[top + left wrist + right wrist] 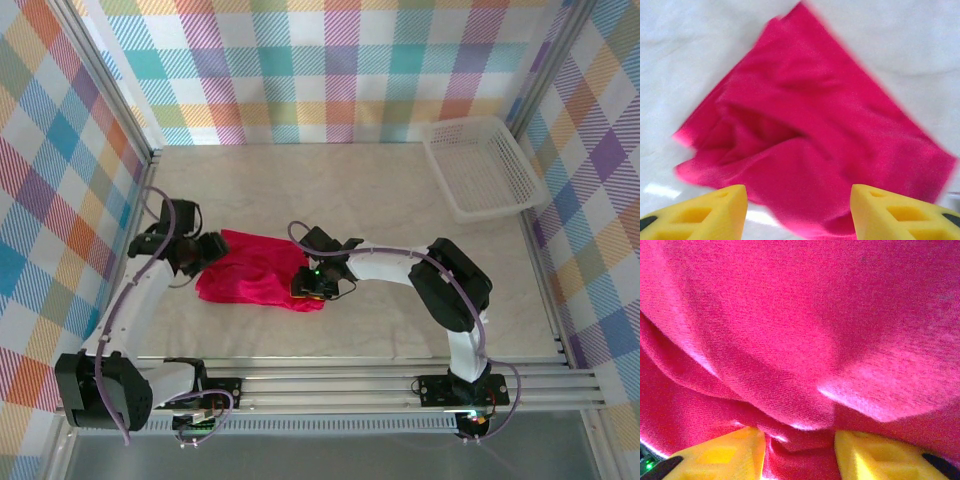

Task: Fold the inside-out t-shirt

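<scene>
The crimson inside-out t-shirt [250, 275] lies in a folded, rumpled heap on the pale table, left of centre. My left gripper [205, 252] hovers at its left edge. In the left wrist view its yellow fingers [715, 210] stand wide apart over the t-shirt [810, 125], open with nothing pinched. My right gripper [305, 285] sits at the heap's right end. In the right wrist view it [799, 452] is part open around a bunched fold of the t-shirt [790, 330], which presses close against the camera.
A white mesh basket [480, 165] stands at the back right corner. Checked walls enclose the table on three sides. Bare tabletop [330, 190] stretches behind the shirt and to the right of it.
</scene>
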{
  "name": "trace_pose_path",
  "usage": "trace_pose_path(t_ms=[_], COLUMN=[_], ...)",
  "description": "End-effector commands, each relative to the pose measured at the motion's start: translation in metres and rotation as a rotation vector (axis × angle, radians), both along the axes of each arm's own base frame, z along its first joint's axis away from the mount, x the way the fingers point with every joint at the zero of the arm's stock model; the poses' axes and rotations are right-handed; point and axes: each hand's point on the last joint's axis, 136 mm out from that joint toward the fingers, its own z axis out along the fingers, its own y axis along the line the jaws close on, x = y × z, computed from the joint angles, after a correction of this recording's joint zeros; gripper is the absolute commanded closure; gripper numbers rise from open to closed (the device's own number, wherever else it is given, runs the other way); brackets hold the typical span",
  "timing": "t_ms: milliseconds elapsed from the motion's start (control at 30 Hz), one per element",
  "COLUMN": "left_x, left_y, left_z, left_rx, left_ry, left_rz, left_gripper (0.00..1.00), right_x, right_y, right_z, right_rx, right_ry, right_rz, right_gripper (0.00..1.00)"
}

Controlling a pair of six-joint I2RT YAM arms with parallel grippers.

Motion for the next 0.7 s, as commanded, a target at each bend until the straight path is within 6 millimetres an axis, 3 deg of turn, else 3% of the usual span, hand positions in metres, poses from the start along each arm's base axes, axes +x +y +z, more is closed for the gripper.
trace_pose_path(t_ms=[0, 200, 467, 567, 667], left_x=[0.009, 0.01, 0.01, 0.007, 0.004], left_y=[-0.042, -0.082, -0.086, -0.082, -0.079], left_z=[0.003, -0.039, -0.078, -0.086, -0.085], left_rx=[-0.084, 0.03, 0.209, 0.249, 0.262], left_ry=[0.029, 0.178, 0.322, 0.353, 0.357], left_rz=[-0.158, -0.306, -0.372, -0.373, -0.375], left_gripper=[0.47, 0.46, 0.49, 0.62, 0.94], right_x=[-0.018, -0.016, -0.015, -0.014, -0.013], right_y=[-0.032, -0.037, -0.04, -0.042, -0.045], right_z=[-0.047, -0.05, -0.047, -0.047, -0.05], right_rx=[-0.173, -0.198, -0.196, -0.188, -0.174], right_ry=[0.093, 0.091, 0.089, 0.094, 0.107], right_rz=[-0.01, -0.036, -0.043, -0.053, -0.07], right_gripper=[0.62, 0.62, 0.62, 0.62, 0.62])
